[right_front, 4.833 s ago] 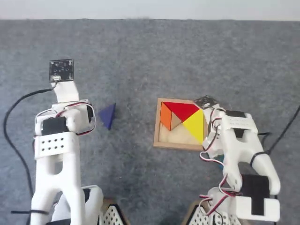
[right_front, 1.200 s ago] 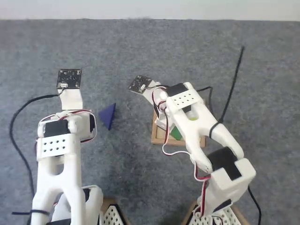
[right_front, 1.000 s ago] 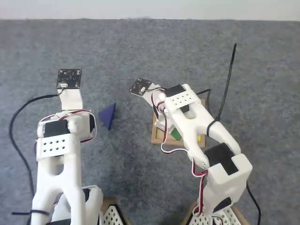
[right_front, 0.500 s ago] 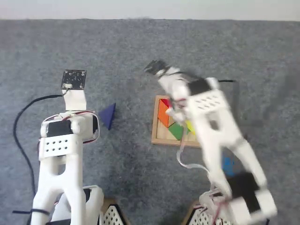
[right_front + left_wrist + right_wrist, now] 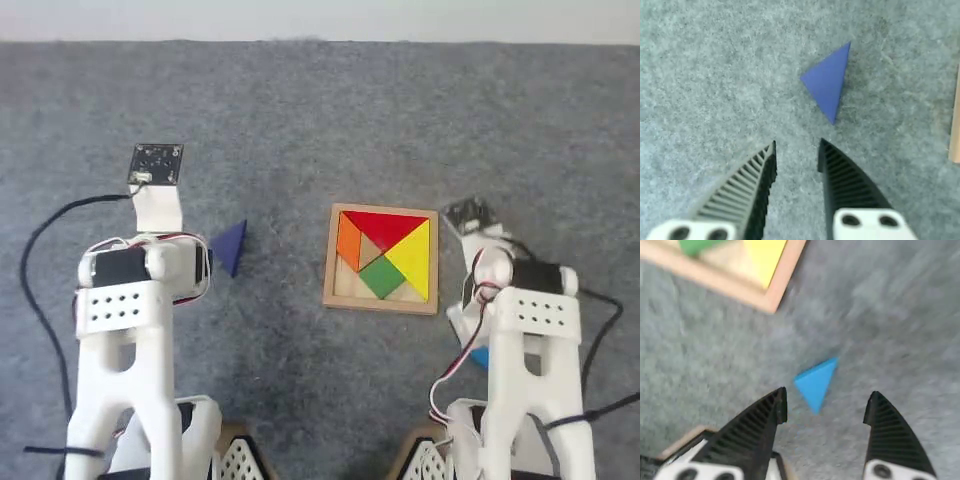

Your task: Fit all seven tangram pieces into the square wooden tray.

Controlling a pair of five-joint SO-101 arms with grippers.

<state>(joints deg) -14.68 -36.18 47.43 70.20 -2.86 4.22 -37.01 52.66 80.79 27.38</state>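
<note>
One dark-blue triangle (image 5: 231,246), long edge fore-aft, apex away from tray (image 5: 329,262)

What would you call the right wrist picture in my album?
Open gripper over a blue triangle beside the tray.

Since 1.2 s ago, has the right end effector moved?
Yes. The right end effector swung from over the wooden tray to off its right edge, now at the light blue triangle.
</note>
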